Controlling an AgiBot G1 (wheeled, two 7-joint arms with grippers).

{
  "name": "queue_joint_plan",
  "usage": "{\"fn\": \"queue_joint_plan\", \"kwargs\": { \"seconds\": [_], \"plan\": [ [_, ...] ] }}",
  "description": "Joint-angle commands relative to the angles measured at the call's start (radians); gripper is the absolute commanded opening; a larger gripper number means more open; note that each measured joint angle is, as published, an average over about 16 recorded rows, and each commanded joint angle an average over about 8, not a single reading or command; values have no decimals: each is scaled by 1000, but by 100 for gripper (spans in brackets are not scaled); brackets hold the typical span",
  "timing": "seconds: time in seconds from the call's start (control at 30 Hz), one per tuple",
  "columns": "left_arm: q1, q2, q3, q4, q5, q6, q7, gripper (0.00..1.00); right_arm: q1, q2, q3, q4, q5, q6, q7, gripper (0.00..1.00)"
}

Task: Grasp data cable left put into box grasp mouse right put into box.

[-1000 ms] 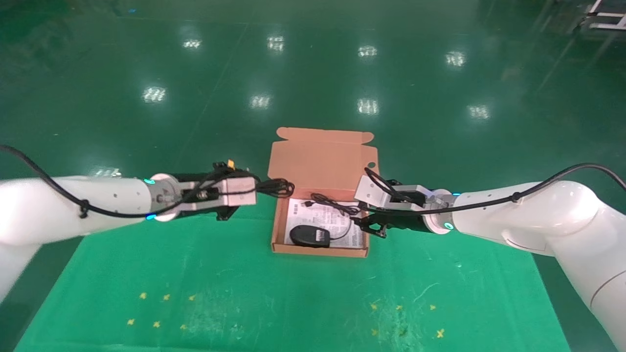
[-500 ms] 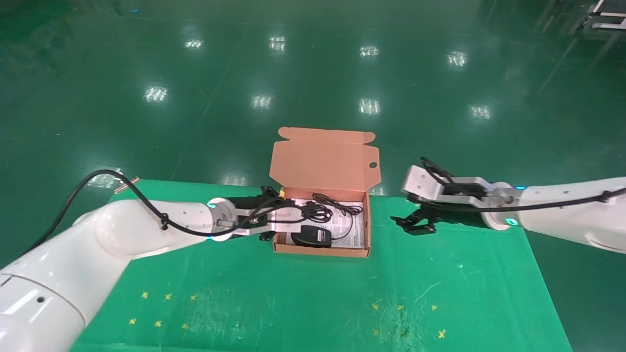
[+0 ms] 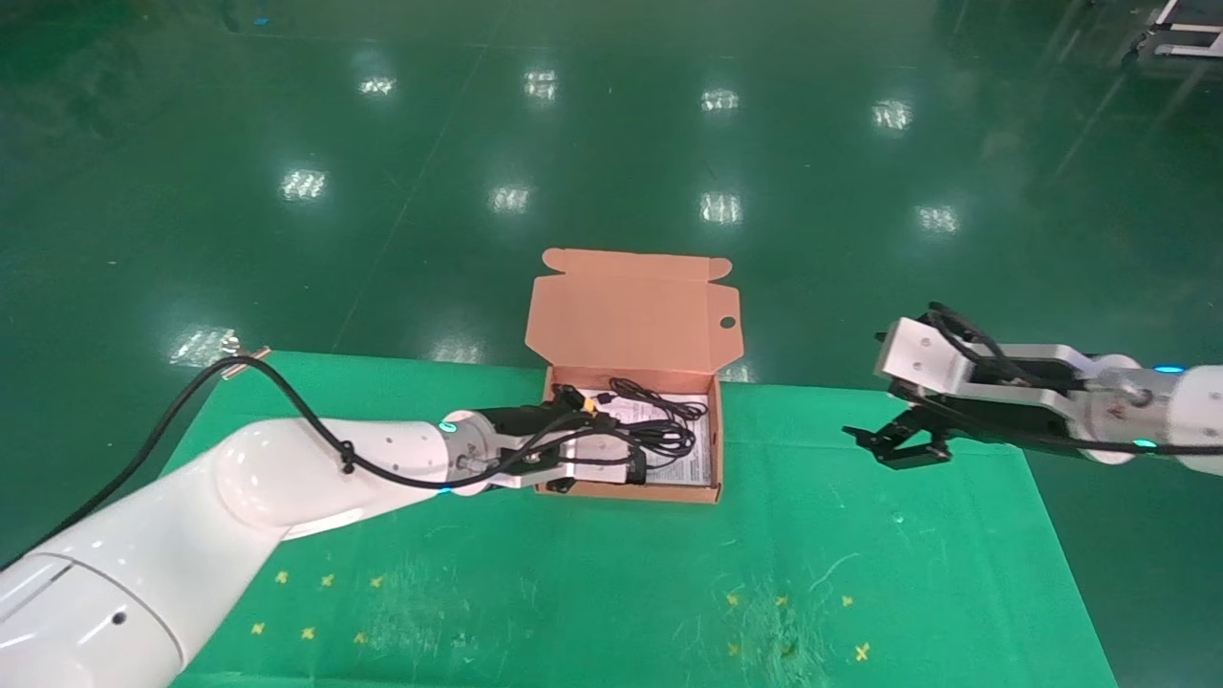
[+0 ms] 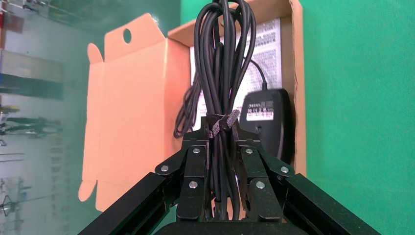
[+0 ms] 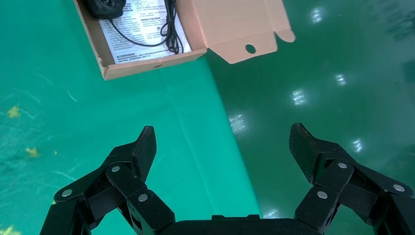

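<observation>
Data cable [image 4: 222, 73]: tied black bundle clamped at its tie between fingers of left gripper [image 4: 221, 188], held over open box [image 3: 707, 449], loops reaching across printed sheet [image 3: 669, 449] lining box floor. Mouse [image 4: 266, 125]: inside box, against near wall, beside the cable bundle; own cord trails over sheet. Box lid upright, round hole visible. Right gripper [image 5: 222, 147]: jaws spread wide, nothing held, above green mat [image 3: 573, 592], well apart from box on robot's right.
</observation>
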Motion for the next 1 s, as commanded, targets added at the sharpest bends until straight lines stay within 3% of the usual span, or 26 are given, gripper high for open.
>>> {"fn": "queue_joint_plan", "kwargs": {
  "seconds": [0.03,0.23,0.27,1.0],
  "plan": [
    [-4,0,25,-5,-28,-12,5,20,-1,31,-2,53,-16,0,35,100],
    [-6,2,60,9,-61,-56,0,95,-6,67,-6,123,-41,3,70,100],
    [-6,2,63,11,-64,-62,-1,100,-6,70,-7,130,-43,4,73,100],
    [-33,-31,42,-31,-64,-53,-8,100,14,64,8,105,-37,18,55,100]
  ]
}}
